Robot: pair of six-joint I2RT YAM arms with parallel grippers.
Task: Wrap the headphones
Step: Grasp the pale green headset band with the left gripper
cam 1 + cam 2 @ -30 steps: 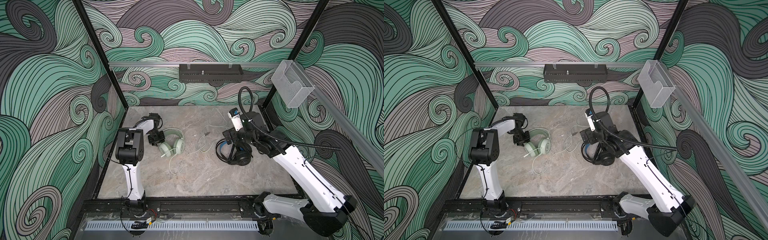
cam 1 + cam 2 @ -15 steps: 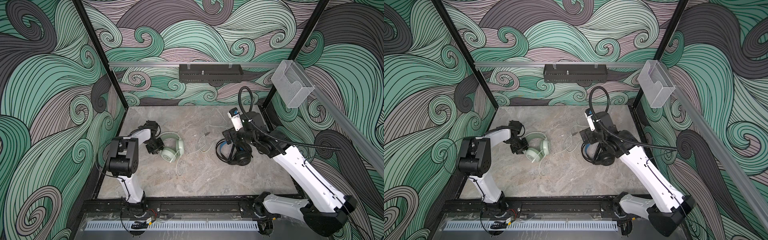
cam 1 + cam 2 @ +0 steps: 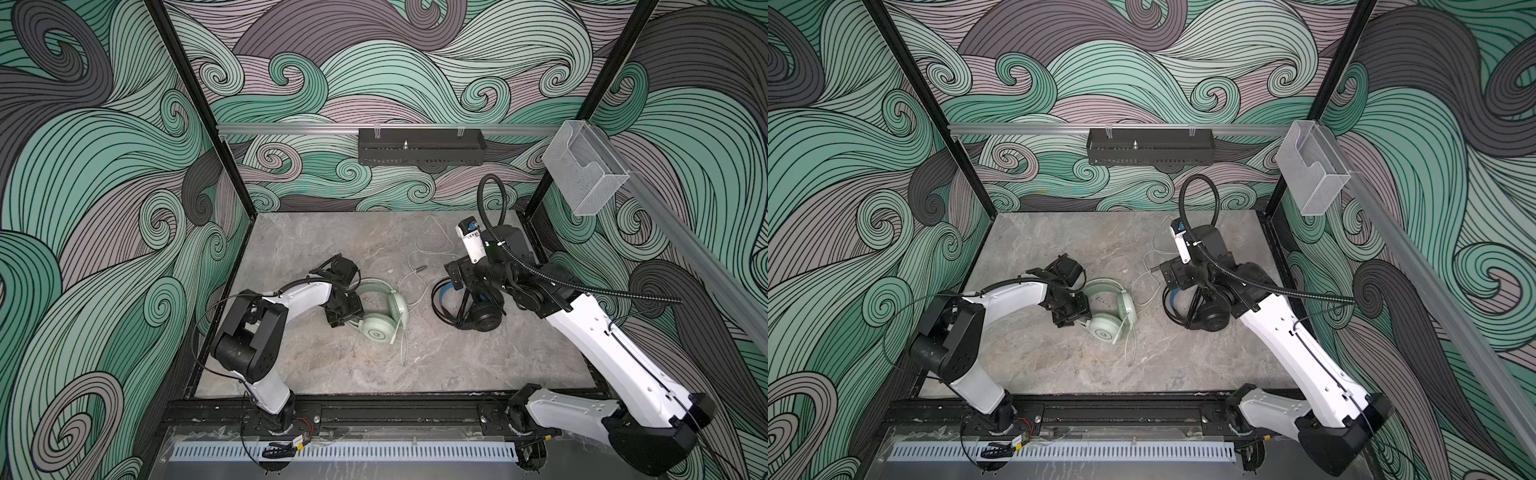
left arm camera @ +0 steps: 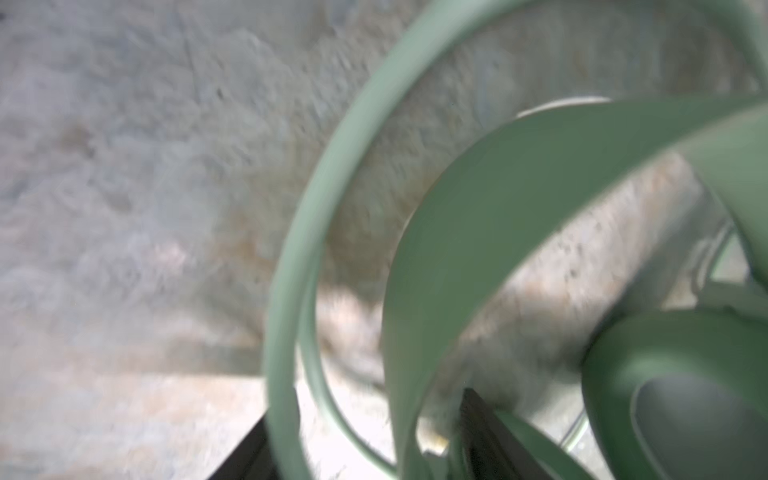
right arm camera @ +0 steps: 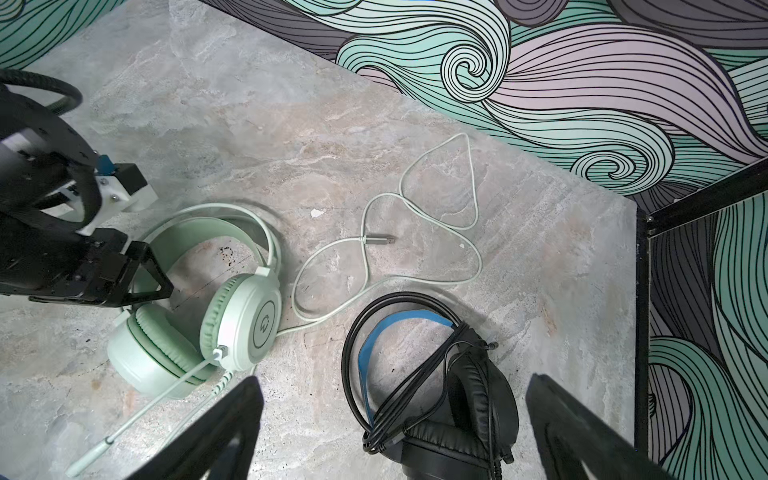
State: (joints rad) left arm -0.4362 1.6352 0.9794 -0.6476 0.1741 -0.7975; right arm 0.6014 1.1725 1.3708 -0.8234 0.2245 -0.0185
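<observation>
The mint-green headphones [image 3: 382, 322] [image 3: 1108, 328] lie left of centre on the stone table. Their white cable [image 3: 419, 266] [image 5: 457, 232] loops loosely toward the back, plug end free. My left gripper [image 3: 345, 309] [image 4: 370, 440] stands open astride the mint headband [image 4: 478, 232], with a gap showing beside the band. The black headphones [image 3: 478, 316] [image 5: 457, 395], with a blue inner band, lie right of centre. Their black cable is bundled across them. My right gripper [image 3: 473, 286] [image 5: 392, 384] hovers open above them, touching nothing.
A black tray [image 3: 419, 151] hangs on the back wall rail. A grey-white wire-mesh box [image 3: 586, 174] is fixed to the right rail. The mint set's microphone boom [image 5: 137, 419] points toward the table's front. Patterned walls close the back and both sides.
My left arm swung its elbow outward and dragged the mint headphones right and toward the front. Its jaws have since widened round the headband. The right arm has not moved.
</observation>
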